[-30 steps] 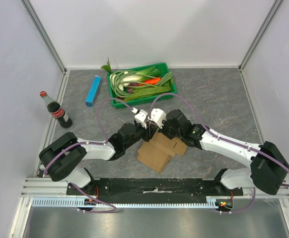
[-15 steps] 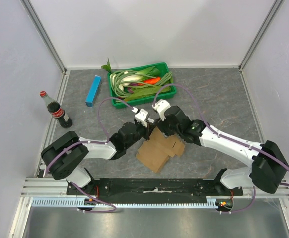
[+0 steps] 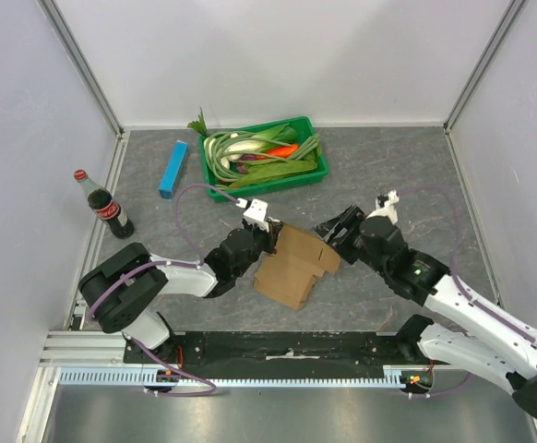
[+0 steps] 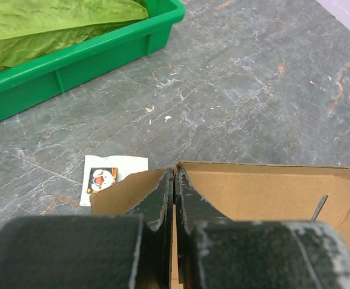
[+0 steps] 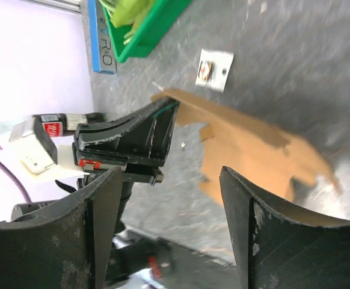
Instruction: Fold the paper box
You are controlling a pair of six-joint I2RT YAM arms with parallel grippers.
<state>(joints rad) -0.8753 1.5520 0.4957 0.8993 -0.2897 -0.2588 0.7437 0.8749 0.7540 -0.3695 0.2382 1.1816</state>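
Right tool point(image 3: 335, 227) has let go and backed off toward the right edge of the tabletop point(image 3: 407, 175). A second ago it was closed down on the paper box point(image 3: 292, 268) right next to the left tool point(image 3: 270, 236). Left tool went from part-open to closed in the same span. Box has shifted slightly and lies a bit flatter.

Near to far:
- Paper box: brown cardboard with creases and a slot, mid-tabletop, closer to the near edge than the far one.
- Left tool point(image 4: 174, 174): fingers pressed together on the box's far-left edge with the cardboard point(image 4: 265, 192) pinched between them. The box edge runs off to both sides of the tips.
- Right tool point(image 5: 172, 174): fingers wide apart, nothing between them. It sits just off the box's far-right corner and looks clear of the box from the top view. Right wrist view is motion-blurred, but it shows the box point(image 5: 253, 150) out ahead of the tips, with the left tool gripping its opposite edge.
- White card point(image 4: 112, 179): small square with a printed picture, flat on the tabletop just beside the box's far-left edge, close to the left tool's tips. Also in the right wrist view point(image 5: 214, 69).
- Cola bottle point(image 3: 105, 205): upright at the left edge.
- Blue box point(image 3: 173, 169): slim, lying flat toward the far-left corner.
- Green tray point(image 3: 287, 182): at the far edge, roughly centred, full of vegetables point(image 3: 259, 152). Well apart from the paper box.
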